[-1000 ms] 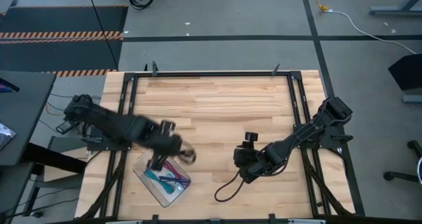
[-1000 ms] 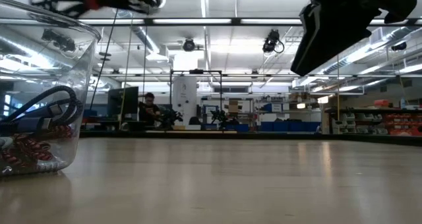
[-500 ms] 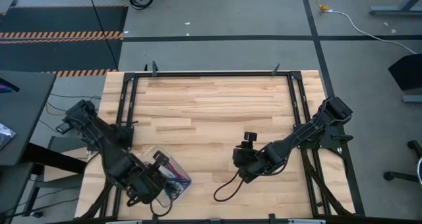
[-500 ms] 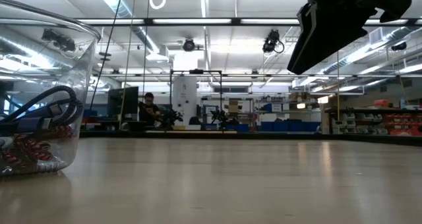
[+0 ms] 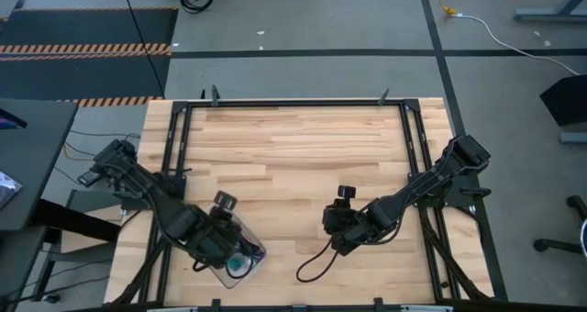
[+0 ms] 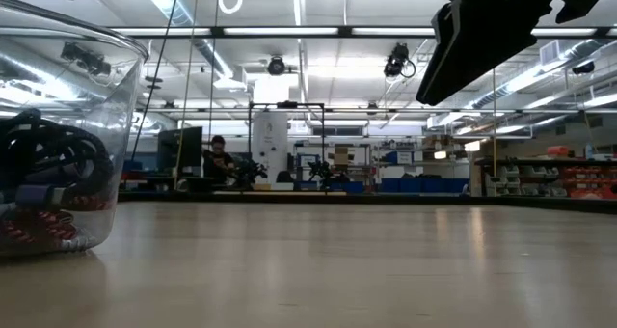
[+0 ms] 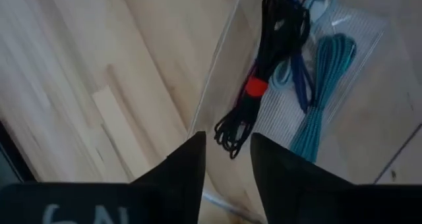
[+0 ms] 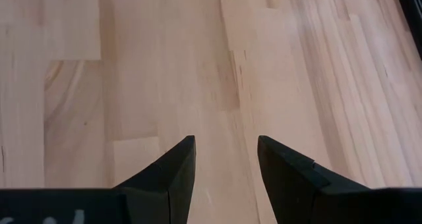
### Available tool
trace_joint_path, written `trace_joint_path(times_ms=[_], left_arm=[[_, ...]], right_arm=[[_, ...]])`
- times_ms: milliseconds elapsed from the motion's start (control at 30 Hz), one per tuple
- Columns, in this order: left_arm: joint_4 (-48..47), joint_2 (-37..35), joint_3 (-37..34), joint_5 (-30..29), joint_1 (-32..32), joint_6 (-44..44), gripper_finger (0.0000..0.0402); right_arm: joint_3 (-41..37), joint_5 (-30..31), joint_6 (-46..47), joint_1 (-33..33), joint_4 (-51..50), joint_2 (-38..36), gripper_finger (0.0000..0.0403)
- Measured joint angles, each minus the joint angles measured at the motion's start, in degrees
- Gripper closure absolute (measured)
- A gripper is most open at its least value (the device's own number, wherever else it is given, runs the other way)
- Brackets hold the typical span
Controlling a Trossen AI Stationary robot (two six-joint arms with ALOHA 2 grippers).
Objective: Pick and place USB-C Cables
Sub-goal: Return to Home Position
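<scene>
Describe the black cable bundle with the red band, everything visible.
The black cable bundle is a thin matte cord folded into a long hank, cinched midway by a red band, loops splaying at one end. It lies inside the clear tray near one wall, against the purple cable and beside the teal cable. The open left hand hovers above, not touching it.

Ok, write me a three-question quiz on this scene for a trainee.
1. True or false: the right gripper holds a cable.
2. The black cable with a red band lies: A) in the right gripper; B) inside the clear tray; C) under the tray.
3. Fill in: the ____ gripper hangs above the tray.
Key: 1 false, it is open and empty; 2 B; 3 left, the left gripper.
</scene>
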Motion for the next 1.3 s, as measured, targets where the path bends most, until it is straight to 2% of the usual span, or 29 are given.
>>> trace_joint_path(times_ms=[200,300,467,600,700,800,900,1100,1233,1300], left_arm=[[5.8,0.0,0.0,-7.6,0.3,0.0,0.0257],[12.1,0.0,0.0,-11.5,1.0,2.6,0.0256],[22.6,0.0,0.0,-12.8,3.6,6.9,0.0257],[25.3,-0.3,0.0,-18.0,5.8,6.9,0.0259],[34.2,-0.6,0.0,-18.2,7.6,12.0,0.0259],[45.2,-0.6,0.0,-13.4,10.0,20.5,0.026],[54.2,-0.3,0.0,-4.5,14.7,25.8,0.026],[62.3,-0.2,0.0,12.5,26.8,26.4,0.026],[65.9,-0.5,0.0,18.1,32.4,26.1,0.026],[66.4,-1.2,0.0,20.2,34.4,26.0,0.026]], right_arm=[[0.0,0.5,-0.4,0.0,0.1,0.0,0.0231],[0.0,4.6,-2.2,0.0,1.9,0.0,0.0231],[0.0,13.8,-9.0,0.2,13.3,-1.8,0.0232],[0.0,15.0,-16.4,1.9,22.0,-5.4,0.0233],[0.1,15.2,-18.9,3.7,25.6,-8.7,0.0233],[0.1,15.2,-21.1,5.5,25.7,-12.0,0.0233],[0.1,15.2,-22.1,7.2,23.2,-15.6,0.0233],[0.1,15.1,-23.5,9.6,18.0,-22.2,0.0233],[0.0,13.7,-25.1,8.3,15.4,-26.1,0.0233],[-0.8,8.7,-26.7,6.4,16.9,-28.1,0.0233]])
